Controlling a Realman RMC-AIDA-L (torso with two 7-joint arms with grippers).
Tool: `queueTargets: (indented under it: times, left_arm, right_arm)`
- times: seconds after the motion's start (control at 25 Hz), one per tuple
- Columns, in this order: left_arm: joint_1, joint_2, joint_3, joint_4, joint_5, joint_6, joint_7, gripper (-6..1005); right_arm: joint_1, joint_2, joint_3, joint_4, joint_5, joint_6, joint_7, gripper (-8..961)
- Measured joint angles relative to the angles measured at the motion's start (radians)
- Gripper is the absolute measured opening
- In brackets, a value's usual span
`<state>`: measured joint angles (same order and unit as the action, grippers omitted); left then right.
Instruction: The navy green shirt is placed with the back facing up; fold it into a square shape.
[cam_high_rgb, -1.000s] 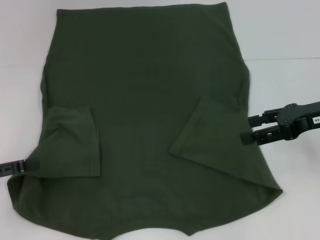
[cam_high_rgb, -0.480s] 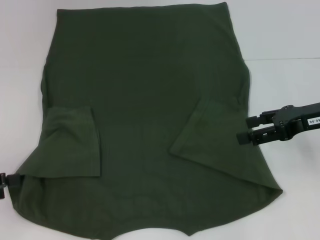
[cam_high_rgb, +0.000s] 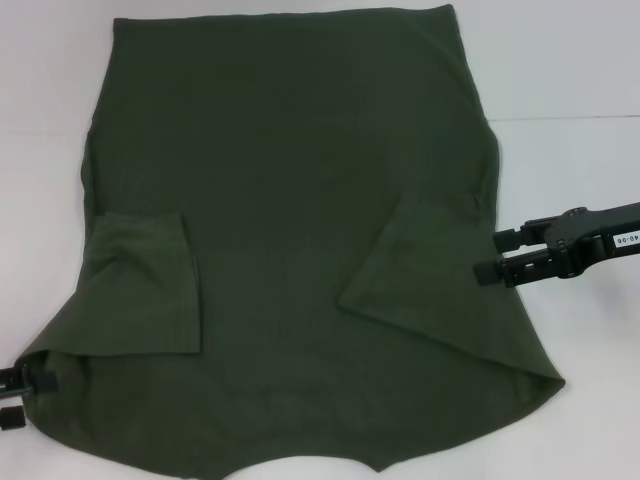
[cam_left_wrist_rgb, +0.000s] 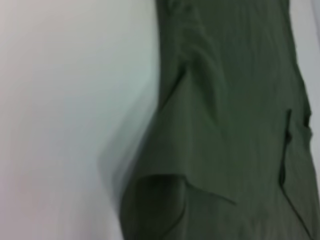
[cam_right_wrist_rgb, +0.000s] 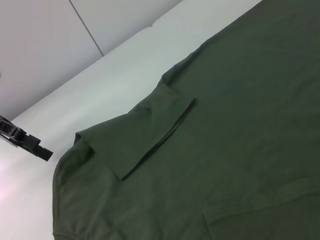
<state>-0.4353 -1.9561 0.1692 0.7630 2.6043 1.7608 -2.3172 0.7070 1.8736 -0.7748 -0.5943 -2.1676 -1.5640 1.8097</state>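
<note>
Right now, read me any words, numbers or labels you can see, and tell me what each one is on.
White sticker on the right gripper, at the shirt's right edge: small dark characters, too small to read reliably.
Navy green shirt: plain back facing up, no text visible.
Left gripper, at the shirt's lower left corner: no marking visible.

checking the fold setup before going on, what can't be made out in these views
- Navy green shirt: its near neck end just touches the head view's bottom edge; the front lies face down, unseen.
- Left gripper: cut by the head view's left edge at the shirt's near left corner.
- Left wrist view: motion blur smears the shirt's edge.
- Right gripper: open beside the shirt's right edge.
</note>
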Motion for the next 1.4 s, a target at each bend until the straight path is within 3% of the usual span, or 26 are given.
queueTargets:
  times: [0.64,1.4]
  left_arm:
    - [-0.001,-0.003,0.006,-0.050,0.015,-0.102,-0.055,916]
    - [-0.013,-0.002,0.014,-0.079,0.030,-0.126,-0.108,916]
  right_arm:
    - [0.005,0.002,-0.025,-0.001,0.000,0.001,-0.003,874]
    - [0.005,0.001,-0.024,-0.001,0.000,0.005,-0.010,873]
